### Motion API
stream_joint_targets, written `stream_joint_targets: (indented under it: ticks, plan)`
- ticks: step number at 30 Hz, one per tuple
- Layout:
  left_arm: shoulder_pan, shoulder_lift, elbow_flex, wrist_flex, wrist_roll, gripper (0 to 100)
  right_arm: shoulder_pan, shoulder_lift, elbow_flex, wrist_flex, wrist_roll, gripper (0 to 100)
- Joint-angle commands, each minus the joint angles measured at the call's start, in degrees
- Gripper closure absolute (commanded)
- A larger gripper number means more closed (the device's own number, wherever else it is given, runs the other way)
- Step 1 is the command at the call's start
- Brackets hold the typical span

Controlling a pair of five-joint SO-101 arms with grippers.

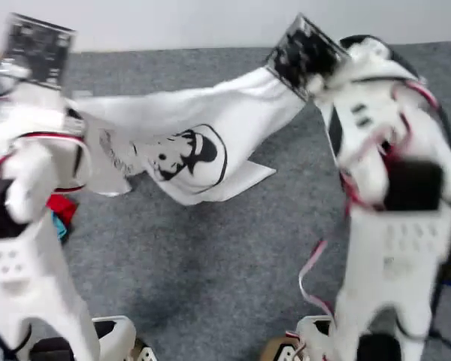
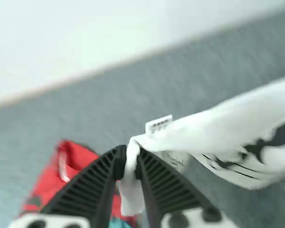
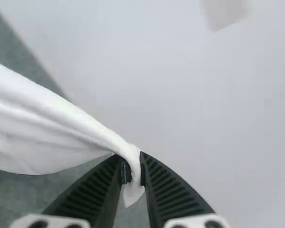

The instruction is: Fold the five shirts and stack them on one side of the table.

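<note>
A white shirt with a black printed figure hangs stretched in the air between both arms, over the grey table. My left gripper is shut on one corner of the white shirt, near its label. My right gripper is shut on the opposite corner of the white shirt. In the high view the left arm stands at the left and the right arm at the right. A red shirt lies on the table under the left gripper, and the red shirt peeks out beside the left arm.
A teal cloth lies under the red one at the left side. A pale wall bounds the table's far edge. Red and white cables hang off the right arm near the front.
</note>
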Motion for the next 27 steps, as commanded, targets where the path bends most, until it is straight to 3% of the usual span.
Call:
stream_joint_targets:
  ticks: [1, 19, 27]
  plan:
    - [-3.08, -1.93, -10.42, 0.26, 0.0, 99, 0.92, -9.54, -0.79, -0.31, -0.7, 98.8]
    - [-8.18, -2.02, -50.86, 0.62, -0.35, 99, 19.21, -34.68, -0.79, -1.36, 5.71, 98.7]
    - [-8.0, -2.02, -53.58, 4.92, -5.63, 99, 19.38, -36.0, -0.44, -1.36, 9.41, 98.7]
